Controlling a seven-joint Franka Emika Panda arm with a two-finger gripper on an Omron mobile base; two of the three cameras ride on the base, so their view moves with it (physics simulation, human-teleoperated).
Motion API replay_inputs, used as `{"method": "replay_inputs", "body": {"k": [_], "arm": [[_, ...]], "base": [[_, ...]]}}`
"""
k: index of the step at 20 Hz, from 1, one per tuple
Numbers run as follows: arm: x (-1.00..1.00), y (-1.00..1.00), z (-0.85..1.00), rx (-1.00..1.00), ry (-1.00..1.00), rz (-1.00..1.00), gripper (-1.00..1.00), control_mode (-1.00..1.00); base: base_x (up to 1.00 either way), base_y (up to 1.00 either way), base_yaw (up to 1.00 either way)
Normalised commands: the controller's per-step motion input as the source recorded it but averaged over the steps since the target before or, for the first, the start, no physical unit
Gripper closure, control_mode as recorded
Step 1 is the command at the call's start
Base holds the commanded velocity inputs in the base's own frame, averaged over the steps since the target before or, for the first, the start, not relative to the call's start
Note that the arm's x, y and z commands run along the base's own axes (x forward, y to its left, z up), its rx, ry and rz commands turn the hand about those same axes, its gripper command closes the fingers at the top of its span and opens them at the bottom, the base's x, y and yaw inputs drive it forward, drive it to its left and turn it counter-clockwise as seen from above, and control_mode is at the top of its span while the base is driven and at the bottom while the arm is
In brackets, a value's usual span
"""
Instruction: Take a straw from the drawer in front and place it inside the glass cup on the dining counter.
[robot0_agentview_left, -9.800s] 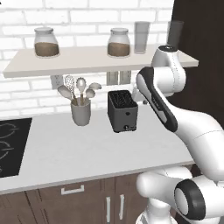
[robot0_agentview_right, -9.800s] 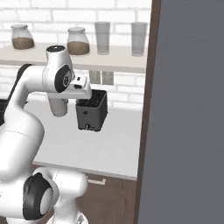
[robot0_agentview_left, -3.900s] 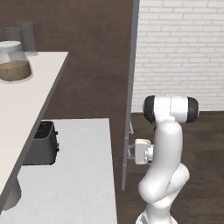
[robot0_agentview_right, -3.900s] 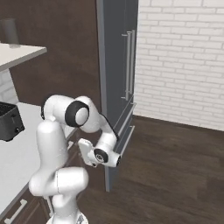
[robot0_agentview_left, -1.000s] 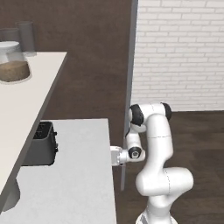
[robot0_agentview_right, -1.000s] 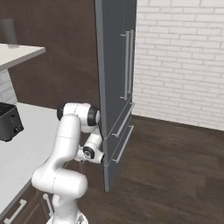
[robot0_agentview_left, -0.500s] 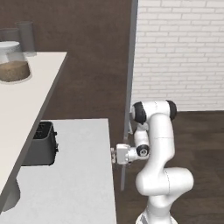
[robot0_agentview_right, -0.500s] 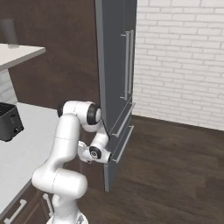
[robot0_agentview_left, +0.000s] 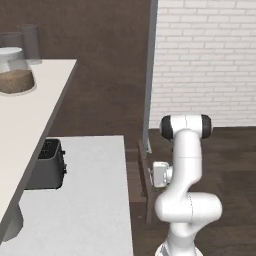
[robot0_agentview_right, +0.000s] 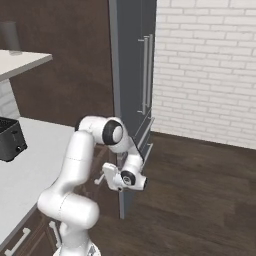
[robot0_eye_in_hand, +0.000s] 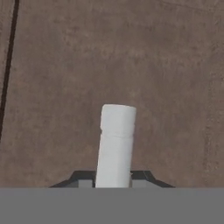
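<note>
The drawer (robot0_agentview_left: 139, 176) is a dark brown front at the end of the white worktop, and in the hand view its wood (robot0_eye_in_hand: 131, 65) covers the whole background. A white bar handle (robot0_eye_in_hand: 116, 144) stands out from that front. My gripper (robot0_eye_in_hand: 113, 177) has a dark fingertip tight against each side of the bar. From the base views the gripper (robot0_agentview_left: 151, 175) (robot0_agentview_right: 102, 178) sits low, pressed to the drawer front. The straw is hidden. The glass cup and the dining counter are out of view.
A black toaster (robot0_agentview_left: 47, 165) stands on the white worktop (robot0_agentview_left: 85, 210). Above it a shelf carries a jar (robot0_agentview_left: 15, 75). A tall grey cabinet (robot0_agentview_right: 132, 75) rises just behind the drawer. Open dark wood floor (robot0_agentview_right: 200, 200) stretches to the brick wall.
Over the last second my hand has shifted away from the worktop's end, still on the handle, and the drawer front seems to have come out a little with it.
</note>
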Motion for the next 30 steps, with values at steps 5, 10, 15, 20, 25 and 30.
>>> {"method": "replay_inputs", "body": {"k": [5,10,15,20,25,30], "arm": [[-0.02,-1.00,0.00,0.00,0.15,0.00,1.00,-1.00],[0.00,-1.00,0.00,0.00,0.13,0.00,1.00,-1.00],[0.00,-1.00,0.00,0.00,0.14,0.00,1.00,-1.00],[0.00,-1.00,0.00,0.00,0.11,0.00,-1.00,-1.00],[-0.44,-0.91,0.34,0.00,-0.01,-0.02,-1.00,-1.00],[-0.21,-0.68,0.44,-0.10,-0.02,-0.09,-1.00,-1.00]], "base": [[0.00,0.00,0.00],[0.00,0.00,0.00],[0.00,0.00,0.00],[0.00,0.00,0.00],[0.00,0.00,0.00],[0.00,0.00,0.00]]}}
